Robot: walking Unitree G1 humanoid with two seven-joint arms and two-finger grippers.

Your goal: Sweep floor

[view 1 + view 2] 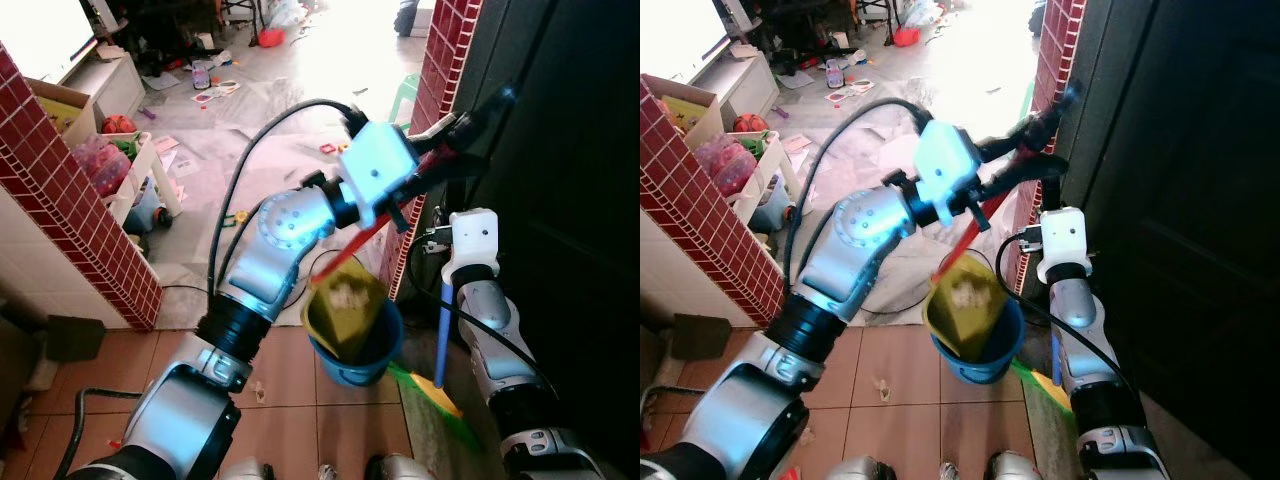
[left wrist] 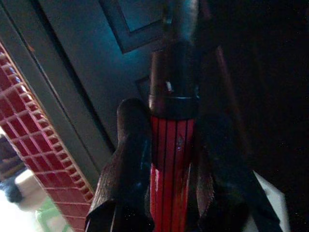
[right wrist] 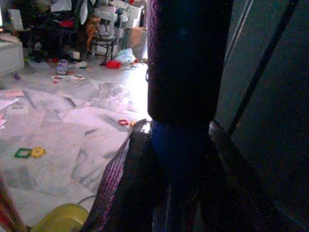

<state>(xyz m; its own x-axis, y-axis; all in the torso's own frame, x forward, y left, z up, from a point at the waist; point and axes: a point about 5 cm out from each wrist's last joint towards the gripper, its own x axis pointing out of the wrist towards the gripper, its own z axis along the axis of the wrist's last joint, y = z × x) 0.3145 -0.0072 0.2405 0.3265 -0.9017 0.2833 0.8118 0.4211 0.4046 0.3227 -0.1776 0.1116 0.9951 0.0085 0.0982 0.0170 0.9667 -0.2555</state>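
Now emptying: left gripper raised beside the red brick pillar, fingers clamped on the red handle of the yellow-green dustpan. Pan tilted mouth-down over the blue bucket on the tiled floor, pale debris showing inside. Right gripper lower, near the dark door, fingers closed around the blue broom handle, green and yellow bristles resting on the floor just beside the bucket.

Probably light, stiff plastic throughout; long handles likely to swing and lever the pan, so best held close above the pan's end for control. Smooth ribbed handle possibly prone to twisting in the grip. More scattered litter well beyond, so sweeping seemingly far from done.
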